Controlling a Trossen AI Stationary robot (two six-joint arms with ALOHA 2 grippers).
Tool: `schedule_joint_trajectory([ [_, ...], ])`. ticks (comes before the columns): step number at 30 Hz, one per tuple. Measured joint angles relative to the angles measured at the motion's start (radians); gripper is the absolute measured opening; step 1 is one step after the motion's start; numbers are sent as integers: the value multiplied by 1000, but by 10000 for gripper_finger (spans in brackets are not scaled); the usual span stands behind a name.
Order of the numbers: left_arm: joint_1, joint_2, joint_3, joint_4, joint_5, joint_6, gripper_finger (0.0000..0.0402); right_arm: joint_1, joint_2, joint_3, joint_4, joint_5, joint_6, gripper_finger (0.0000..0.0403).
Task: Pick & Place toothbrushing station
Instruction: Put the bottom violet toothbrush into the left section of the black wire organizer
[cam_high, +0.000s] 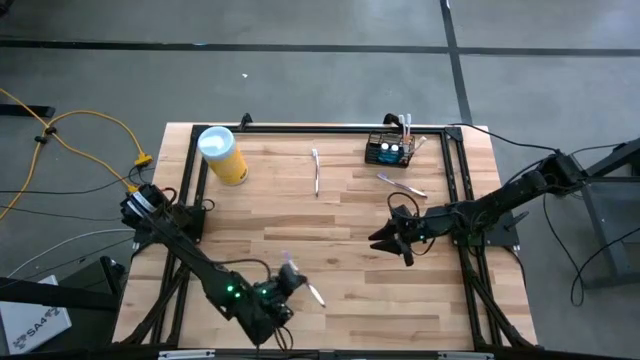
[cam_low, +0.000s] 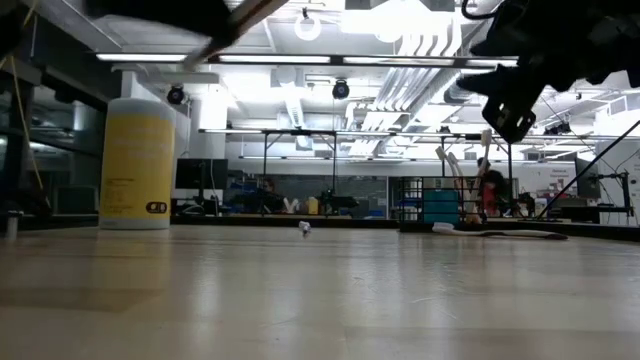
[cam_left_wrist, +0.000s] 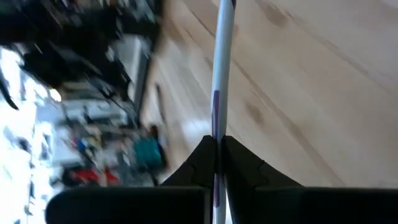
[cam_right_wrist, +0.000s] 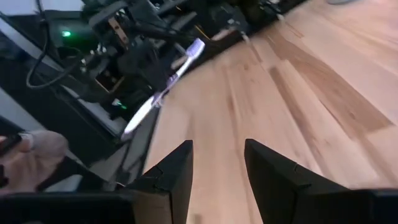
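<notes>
The left gripper (cam_high: 290, 283), clamped on 1 toothbrush (cam_high: 312, 293), sat far from the basket (cam_high: 388, 150); the right gripper (cam_high: 392, 240), open and empty, hovered nearer.

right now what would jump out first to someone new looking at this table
The yellow canister stands tall at the table's far left corner. At the near edge, the left gripper is shut on a white toothbrush, while the open right gripper hovers mid-table, short of the black wire basket at the far edge.
</notes>
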Motion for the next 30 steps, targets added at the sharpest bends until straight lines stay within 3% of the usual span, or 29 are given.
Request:
schedule_joint_trajectory([
  [8, 84, -2, 0, 367, 195, 478, 9, 0, 0, 0, 64, -18, 30, 136],
  [13, 127, -2, 0, 517, 345, 681, 5, 0, 29, 0, 99, -18, 73, 136],
  [20, 193, -2, 0, 577, 508, 792, 4, 0, 167, 0, 340, -89, 105, 136],
  [30, 249, -2, 0, 588, 622, 893, 3, 0, 418, 50, 579, -153, 180, 136],
])
